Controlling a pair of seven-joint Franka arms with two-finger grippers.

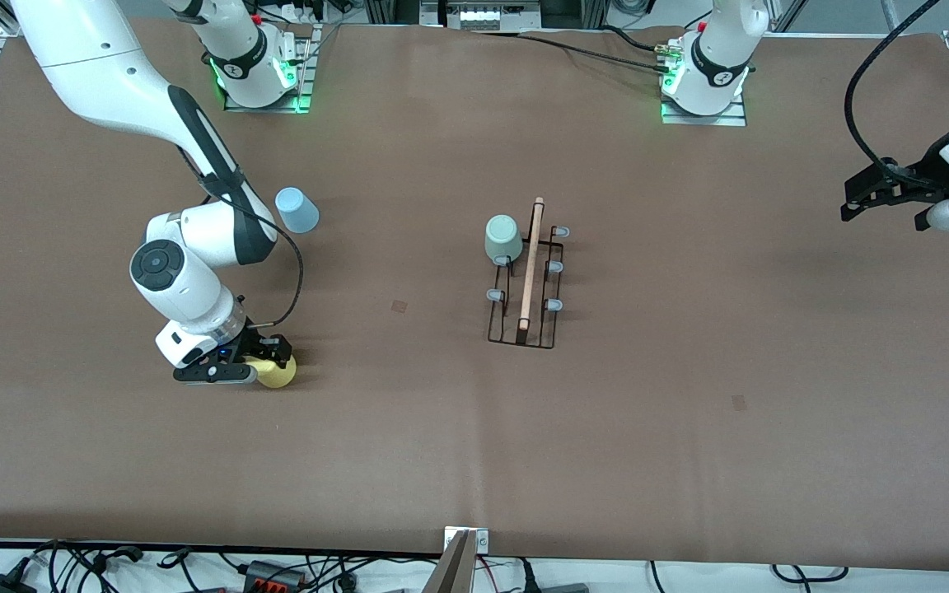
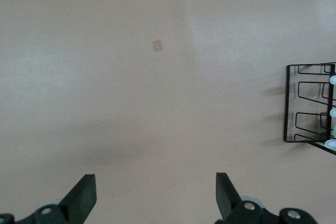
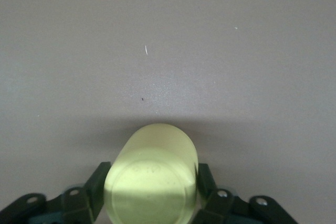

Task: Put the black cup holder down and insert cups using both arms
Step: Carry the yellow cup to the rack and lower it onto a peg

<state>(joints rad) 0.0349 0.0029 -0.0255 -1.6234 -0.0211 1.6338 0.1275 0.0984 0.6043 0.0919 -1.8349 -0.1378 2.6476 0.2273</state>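
Observation:
The black cup holder (image 1: 528, 284) stands mid-table, wooden rod on top, and its end shows in the left wrist view (image 2: 310, 103). A sage green cup (image 1: 503, 239) sits upturned on one of its pegs at the end farther from the front camera. A light blue cup (image 1: 296, 210) stands upturned toward the right arm's end. Nearer the camera than it, the yellow cup (image 1: 278, 373) lies on its side on the table, with my right gripper (image 1: 264, 362) closing on it; both fingers are at its sides (image 3: 152, 174). My left gripper (image 1: 848, 201) waits open and empty (image 2: 156, 187) above the left arm's end.
Two small square marks (image 1: 399, 306) (image 1: 739, 402) lie on the brown table cover. Cables and a metal bracket (image 1: 460, 560) line the edge nearest the camera. The arm bases (image 1: 260, 74) (image 1: 709, 78) stand along the edge farthest from it.

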